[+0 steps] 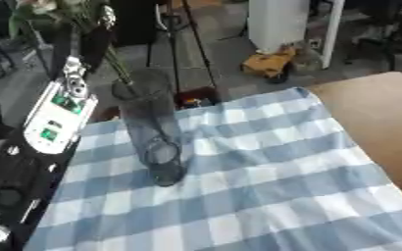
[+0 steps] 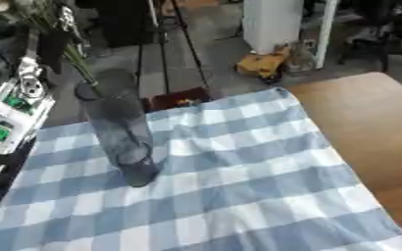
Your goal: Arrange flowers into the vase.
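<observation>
Glass vase stands upright on the checked cloth. Left hand, above it, holds the flowers, stem at the rim; I cannot tell its fingers. Lower the stem straight, slowly.

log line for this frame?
left hand: shut on flowers | stems entering vase mouth | vase upright on checked cloth | right hand: not in view
</observation>
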Controlling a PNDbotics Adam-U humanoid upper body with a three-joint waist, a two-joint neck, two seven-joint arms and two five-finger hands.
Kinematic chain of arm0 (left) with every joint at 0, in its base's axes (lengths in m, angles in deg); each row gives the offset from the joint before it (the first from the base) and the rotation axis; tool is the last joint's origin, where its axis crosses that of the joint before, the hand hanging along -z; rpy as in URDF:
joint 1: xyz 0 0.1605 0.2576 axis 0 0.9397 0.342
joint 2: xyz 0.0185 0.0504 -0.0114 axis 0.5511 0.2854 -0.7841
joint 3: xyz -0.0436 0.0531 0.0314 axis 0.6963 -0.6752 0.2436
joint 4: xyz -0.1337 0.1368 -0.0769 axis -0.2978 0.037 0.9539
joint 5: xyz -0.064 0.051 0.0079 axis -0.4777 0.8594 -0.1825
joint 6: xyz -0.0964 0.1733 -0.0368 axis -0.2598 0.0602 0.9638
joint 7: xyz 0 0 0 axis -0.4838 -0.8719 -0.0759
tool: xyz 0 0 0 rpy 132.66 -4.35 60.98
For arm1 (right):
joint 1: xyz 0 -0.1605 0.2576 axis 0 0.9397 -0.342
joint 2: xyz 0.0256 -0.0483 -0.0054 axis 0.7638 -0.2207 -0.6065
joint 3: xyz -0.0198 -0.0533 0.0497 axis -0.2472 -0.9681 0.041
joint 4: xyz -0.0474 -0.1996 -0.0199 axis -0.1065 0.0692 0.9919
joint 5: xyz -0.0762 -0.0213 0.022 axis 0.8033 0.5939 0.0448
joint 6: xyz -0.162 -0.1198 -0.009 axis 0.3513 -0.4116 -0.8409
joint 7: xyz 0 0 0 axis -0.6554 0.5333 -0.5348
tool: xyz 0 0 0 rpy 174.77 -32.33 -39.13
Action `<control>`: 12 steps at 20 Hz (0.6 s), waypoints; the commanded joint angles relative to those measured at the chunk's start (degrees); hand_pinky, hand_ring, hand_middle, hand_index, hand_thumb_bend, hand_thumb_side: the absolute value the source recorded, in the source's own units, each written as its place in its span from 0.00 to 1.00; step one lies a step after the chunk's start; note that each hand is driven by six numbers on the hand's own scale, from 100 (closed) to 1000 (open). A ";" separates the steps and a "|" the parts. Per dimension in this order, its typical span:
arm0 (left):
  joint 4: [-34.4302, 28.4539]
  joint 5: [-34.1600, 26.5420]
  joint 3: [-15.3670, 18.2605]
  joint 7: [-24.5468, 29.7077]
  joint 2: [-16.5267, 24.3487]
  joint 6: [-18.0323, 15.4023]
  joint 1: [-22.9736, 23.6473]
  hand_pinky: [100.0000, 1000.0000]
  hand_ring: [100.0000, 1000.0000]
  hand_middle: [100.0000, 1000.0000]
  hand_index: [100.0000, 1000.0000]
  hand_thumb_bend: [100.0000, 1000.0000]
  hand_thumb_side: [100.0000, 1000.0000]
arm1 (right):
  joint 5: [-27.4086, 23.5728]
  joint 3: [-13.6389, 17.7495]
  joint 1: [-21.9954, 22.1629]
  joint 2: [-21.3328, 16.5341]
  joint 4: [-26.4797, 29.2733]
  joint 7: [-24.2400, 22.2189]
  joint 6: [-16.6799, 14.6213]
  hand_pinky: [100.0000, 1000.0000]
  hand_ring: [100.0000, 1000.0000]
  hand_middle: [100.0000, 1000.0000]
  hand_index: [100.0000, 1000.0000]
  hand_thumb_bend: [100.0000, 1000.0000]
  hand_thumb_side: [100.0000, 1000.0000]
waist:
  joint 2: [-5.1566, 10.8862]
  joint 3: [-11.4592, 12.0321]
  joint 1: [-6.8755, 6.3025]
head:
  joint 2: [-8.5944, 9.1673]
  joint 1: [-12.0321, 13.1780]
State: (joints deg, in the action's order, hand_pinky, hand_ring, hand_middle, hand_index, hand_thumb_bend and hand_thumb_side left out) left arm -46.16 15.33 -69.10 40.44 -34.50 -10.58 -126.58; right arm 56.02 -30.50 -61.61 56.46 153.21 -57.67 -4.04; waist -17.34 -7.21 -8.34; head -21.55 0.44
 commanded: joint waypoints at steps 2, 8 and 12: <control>-0.79 2.36 -0.01 3.74 2.00 0.43 -0.77 0.10 0.54 0.56 0.43 0.00 0.97 | 0.28 0.61 -0.42 -0.87 0.88 0.37 0.01 0.77 0.76 0.62 0.79 0.00 0.98 | 1.58 0.10 0.82 | 0.74 -0.07; -0.96 4.13 0.01 6.47 2.16 0.73 -0.19 0.11 0.55 0.57 0.46 0.00 0.98 | 0.28 0.70 -0.35 -0.71 0.88 0.60 0.16 0.77 0.76 0.62 0.79 0.00 0.99 | 1.76 0.17 0.96 | 0.76 -0.15; -1.07 4.90 -0.17 7.03 2.31 0.59 0.19 0.11 0.55 0.57 0.46 0.00 0.98 | 0.32 0.71 -0.38 -0.66 0.88 0.78 0.21 0.77 0.76 0.62 0.79 0.00 0.98 | 1.79 0.14 1.06 | 0.84 -0.24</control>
State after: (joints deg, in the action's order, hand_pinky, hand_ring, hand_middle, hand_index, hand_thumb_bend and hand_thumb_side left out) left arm -46.16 19.69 -69.43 47.18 -34.26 -9.86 -125.44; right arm 56.02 -30.33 -61.55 56.54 153.21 -57.17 -3.87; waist -16.99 -7.08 -8.00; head -21.52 0.36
